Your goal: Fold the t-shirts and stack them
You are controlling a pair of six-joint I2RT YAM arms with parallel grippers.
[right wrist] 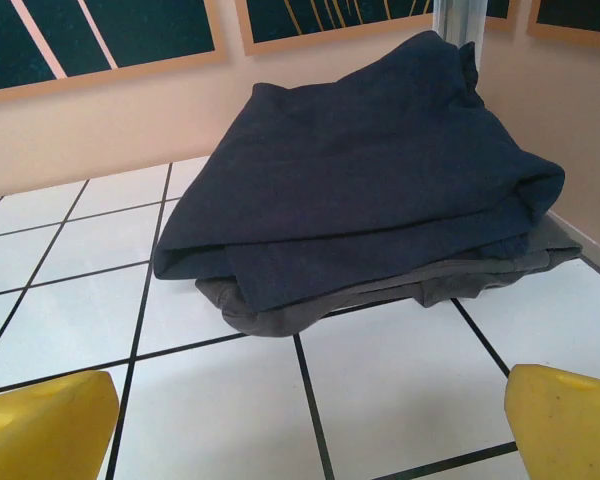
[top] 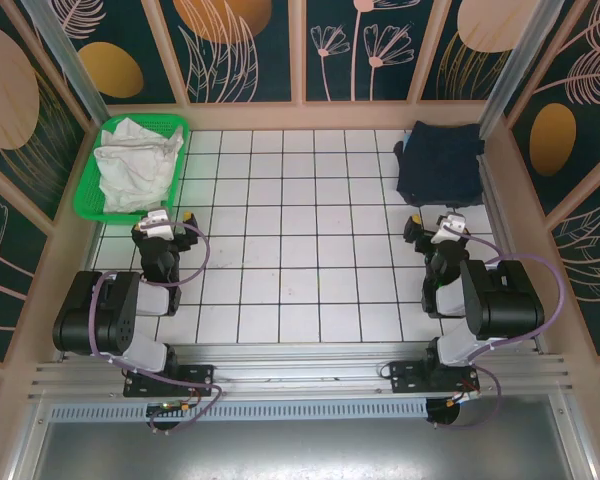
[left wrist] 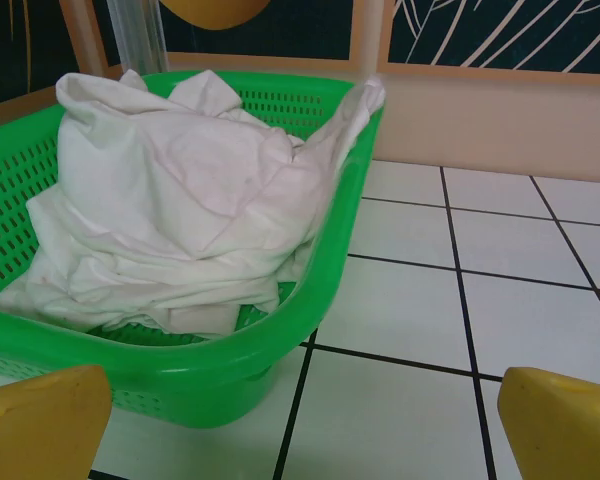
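Crumpled off-white t-shirts [top: 135, 160] [left wrist: 180, 200] lie heaped in the green mesh basket [top: 90, 205] [left wrist: 230, 370] at the far left. A folded dark navy t-shirt [top: 440, 160] [right wrist: 370, 180] rests on a folded grey one [right wrist: 310, 305] at the far right. My left gripper [top: 163, 222] [left wrist: 305, 425] stands open just in front of the basket, nothing between its yellow fingertips [left wrist: 40, 425]. Short of the navy stack, my right gripper [top: 442, 226] [right wrist: 310, 425] is open too, over bare tile, with its yellow fingertips [right wrist: 565, 420] spread wide.
The white tiled table [top: 300, 240] is bounded by a low wooden wall [top: 300, 112] at the back and sides. A metal post [top: 500, 90] stands beside the navy stack. The arm bases [top: 110, 320] sit at the near edge.
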